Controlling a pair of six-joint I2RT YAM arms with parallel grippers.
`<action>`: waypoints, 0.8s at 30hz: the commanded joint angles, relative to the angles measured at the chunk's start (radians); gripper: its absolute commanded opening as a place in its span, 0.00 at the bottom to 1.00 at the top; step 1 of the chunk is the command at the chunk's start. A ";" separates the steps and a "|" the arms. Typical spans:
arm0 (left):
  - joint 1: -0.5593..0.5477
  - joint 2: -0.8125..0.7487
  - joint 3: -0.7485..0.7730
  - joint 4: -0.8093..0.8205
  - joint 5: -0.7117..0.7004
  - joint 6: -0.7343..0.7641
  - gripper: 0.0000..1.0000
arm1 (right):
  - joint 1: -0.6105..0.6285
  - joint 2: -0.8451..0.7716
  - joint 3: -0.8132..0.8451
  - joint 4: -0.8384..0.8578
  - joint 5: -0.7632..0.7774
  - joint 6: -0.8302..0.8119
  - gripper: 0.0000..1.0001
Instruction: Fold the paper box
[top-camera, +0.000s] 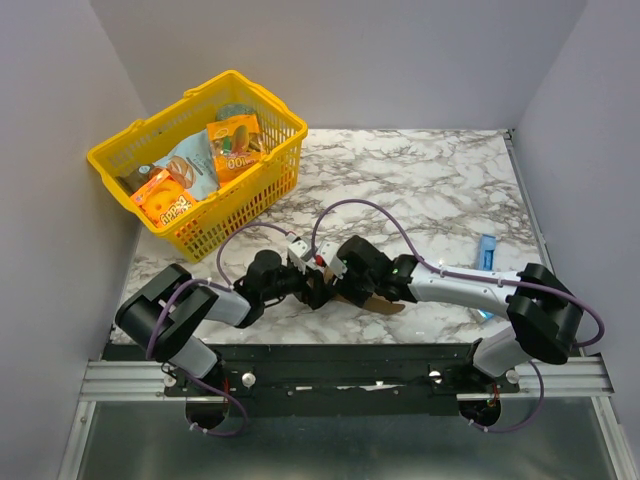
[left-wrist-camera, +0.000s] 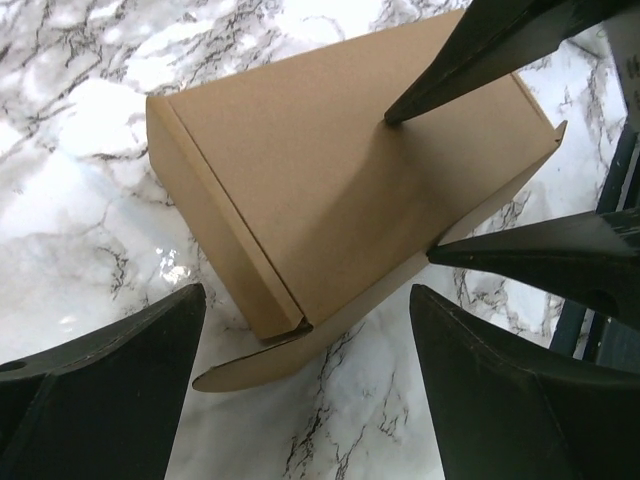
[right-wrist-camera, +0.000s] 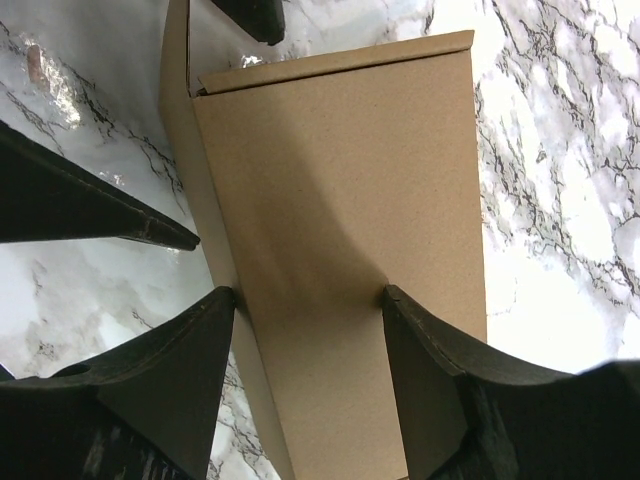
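Observation:
The paper box (left-wrist-camera: 330, 190) is a plain brown closed cardboard box lying on the marble table. A rounded flap (left-wrist-camera: 240, 370) sticks out flat at its near corner. In the top view only a brown edge of the box (top-camera: 385, 303) shows under the two grippers. My left gripper (left-wrist-camera: 307, 300) is open and empty, just short of that corner, also in the top view (top-camera: 318, 285). My right gripper (right-wrist-camera: 308, 295) is partly closed; one fingertip (right-wrist-camera: 390, 300) rests on the box's top face (right-wrist-camera: 340, 180), the other (right-wrist-camera: 225, 300) at its side edge.
A yellow basket (top-camera: 235, 210) with printed snack packs stands at the back left. A small blue packet (top-camera: 486, 250) lies at the right edge of the table. Grey walls close in the table on three sides.

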 joint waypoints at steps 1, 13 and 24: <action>-0.006 0.026 -0.020 -0.007 -0.040 0.002 0.95 | -0.010 0.010 -0.027 -0.045 -0.057 0.016 0.67; -0.003 0.020 -0.040 0.029 -0.008 -0.021 0.54 | -0.016 0.013 -0.028 -0.045 -0.050 0.016 0.68; -0.003 0.037 -0.037 0.059 0.034 -0.021 0.25 | -0.016 -0.001 -0.019 -0.045 -0.051 0.027 0.70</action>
